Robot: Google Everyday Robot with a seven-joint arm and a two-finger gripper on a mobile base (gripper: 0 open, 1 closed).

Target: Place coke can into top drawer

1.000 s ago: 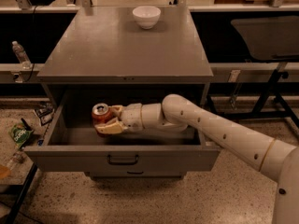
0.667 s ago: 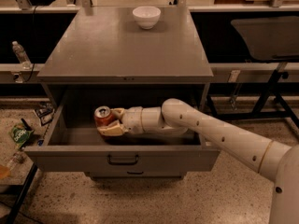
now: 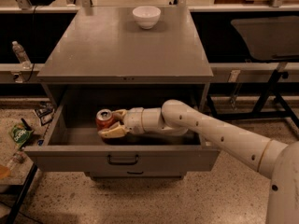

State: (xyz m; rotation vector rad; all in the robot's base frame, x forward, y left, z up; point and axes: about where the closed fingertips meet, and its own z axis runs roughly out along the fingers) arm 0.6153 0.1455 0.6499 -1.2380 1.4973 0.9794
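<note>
Clasping coke can [image 3: 103, 117], gripper [image 3: 109, 123] inside top drawer [image 3: 70, 158]

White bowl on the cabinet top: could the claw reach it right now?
Probably not directly: the claw holds the coke can inside the open top drawer, under the cabinet top carrying the white bowl.

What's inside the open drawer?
Inside the drawer is a red coke can. The gripper is closed around it, and the white arm reaches in. The arm covers part of the drawer floor, so anything under it can't be seen.
</note>
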